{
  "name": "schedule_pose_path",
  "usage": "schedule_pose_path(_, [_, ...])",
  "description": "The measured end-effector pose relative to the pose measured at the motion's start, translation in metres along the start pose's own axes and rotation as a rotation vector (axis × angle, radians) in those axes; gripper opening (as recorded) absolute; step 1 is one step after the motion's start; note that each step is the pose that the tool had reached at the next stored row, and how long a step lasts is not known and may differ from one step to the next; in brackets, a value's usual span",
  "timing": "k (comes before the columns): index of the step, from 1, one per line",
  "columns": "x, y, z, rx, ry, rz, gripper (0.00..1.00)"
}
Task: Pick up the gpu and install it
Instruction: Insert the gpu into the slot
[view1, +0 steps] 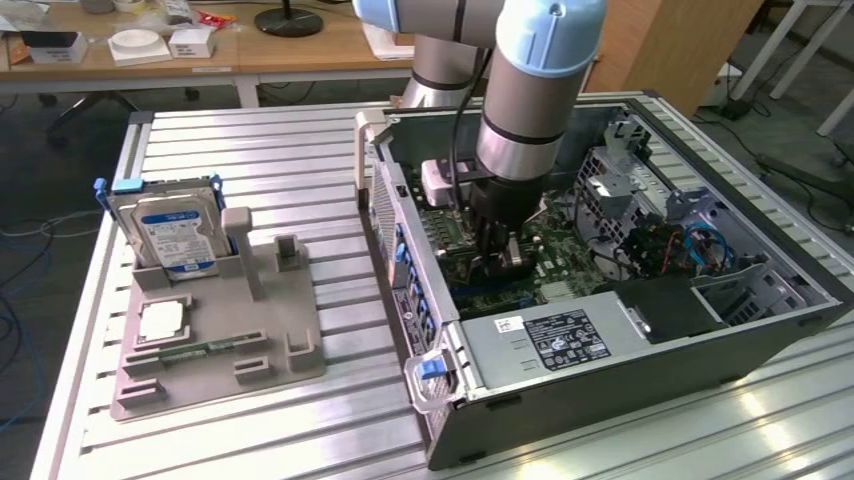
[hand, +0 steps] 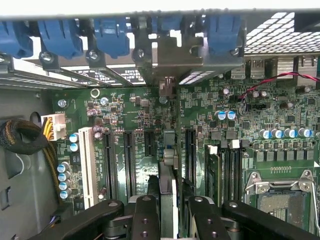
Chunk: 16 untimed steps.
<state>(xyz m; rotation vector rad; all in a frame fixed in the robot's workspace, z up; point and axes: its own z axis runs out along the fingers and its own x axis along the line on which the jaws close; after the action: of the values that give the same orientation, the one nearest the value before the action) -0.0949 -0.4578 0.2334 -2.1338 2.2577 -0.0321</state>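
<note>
my pincer (hand: 172, 210): clamped narrow on the gpu (hand: 168, 177) | gpu: inside the computer case (view1: 627, 375), edge-on just above the motherboard (hand: 260, 120), parallel to its slots (hand: 127, 160) | why: I judge this keeps its contact edge facing a slot | seating: cannot tell

The surface (view1: 267, 170) is a ribbed, silver metal top of long parallel slats, and it catches bright patches of light in the lower right of the frame. Behind it, along the upper left, stands a pale wooden desk (view1: 267, 55) carrying white boxes (view1: 140, 45) and a black round base (view1: 290, 20). An orange-brown wooden panel (view1: 667, 50) rises at the upper right, with white furniture legs (view1: 787, 45) beside it. The floor (view1: 40, 190) is grey; a blue cable (view1: 14, 330) trails at the left edge and dark cables (view1: 801, 170) lie at the right.
</note>
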Motion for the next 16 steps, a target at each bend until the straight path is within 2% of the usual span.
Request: schedule_pose_path(16, [0.0001,0.0014,0.0037,0.0002,-0.0003,0.0,0.27])
